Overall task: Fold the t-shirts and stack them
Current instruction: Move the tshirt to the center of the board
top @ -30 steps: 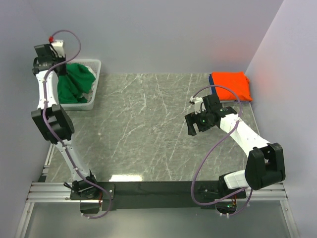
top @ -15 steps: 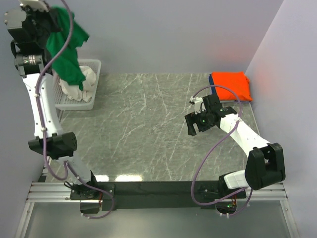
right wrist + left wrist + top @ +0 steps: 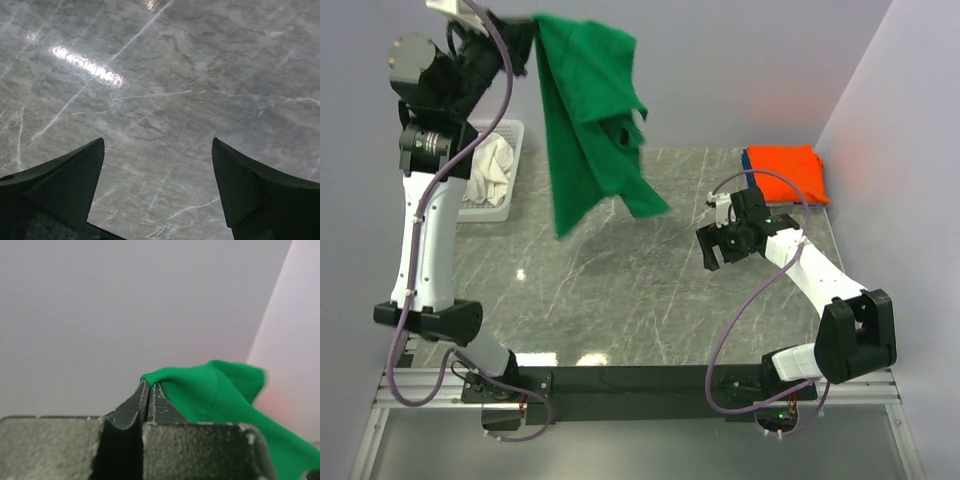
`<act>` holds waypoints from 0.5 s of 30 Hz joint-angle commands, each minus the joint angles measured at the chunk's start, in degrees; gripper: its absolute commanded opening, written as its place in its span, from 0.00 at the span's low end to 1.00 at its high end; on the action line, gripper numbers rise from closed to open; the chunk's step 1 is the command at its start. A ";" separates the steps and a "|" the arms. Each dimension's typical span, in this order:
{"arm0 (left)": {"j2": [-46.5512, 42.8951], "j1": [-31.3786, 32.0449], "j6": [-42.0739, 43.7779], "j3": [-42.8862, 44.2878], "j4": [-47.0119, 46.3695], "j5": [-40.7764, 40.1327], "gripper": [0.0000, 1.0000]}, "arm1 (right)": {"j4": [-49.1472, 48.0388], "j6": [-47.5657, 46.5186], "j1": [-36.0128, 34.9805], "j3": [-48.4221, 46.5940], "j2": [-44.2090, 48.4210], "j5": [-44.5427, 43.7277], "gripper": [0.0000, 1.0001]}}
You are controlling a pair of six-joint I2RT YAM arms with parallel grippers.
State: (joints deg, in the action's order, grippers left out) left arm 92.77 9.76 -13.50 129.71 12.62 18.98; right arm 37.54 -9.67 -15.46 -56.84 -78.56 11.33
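Observation:
A dark green t-shirt [image 3: 590, 110] hangs high in the air over the back left of the table, pinched at its top edge by my left gripper [image 3: 525, 30]. In the left wrist view the jaws are pressed together on a fold of the green cloth [image 3: 210, 390], and the left gripper [image 3: 148, 385] points at the wall. A folded orange t-shirt [image 3: 788, 172] lies at the back right corner, with a blue edge showing under its left side. A cream-white t-shirt [image 3: 490, 170] sits crumpled in the basket. My right gripper [image 3: 712, 243] [image 3: 157, 150] hovers open over bare marble, holding nothing.
The white lattice basket [image 3: 510, 135] stands at the back left against the wall. The grey marble tabletop [image 3: 620, 290] stretches between the arms. Walls close in the left, back and right sides.
My left arm has lifted the green t-shirt out of the basket and swung it up and to the right, uncovering the cream-white shirt. The right arm has hardly moved.

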 commanded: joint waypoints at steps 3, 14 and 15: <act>-9.97 -4.12 -10.13 -30.25 0.56 9.73 0.02 | 0.87 -1.40 3.68 -3.19 3.85 -1.32 0.94; -7.34 -26.20 15.49 -60.81 14.79 23.63 0.55 | 3.94 -4.22 6.32 -1.78 0.53 9.04 0.93; -7.08 -25.32 17.43 -60.54 16.10 24.34 0.55 | 3.95 -4.13 6.32 -2.48 -0.61 10.28 0.93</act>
State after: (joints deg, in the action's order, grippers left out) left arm 90.02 -18.35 -7.09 65.65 27.05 35.29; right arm 40.38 -13.15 -9.21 -57.43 -76.64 16.71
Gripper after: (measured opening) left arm 0.549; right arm 0.931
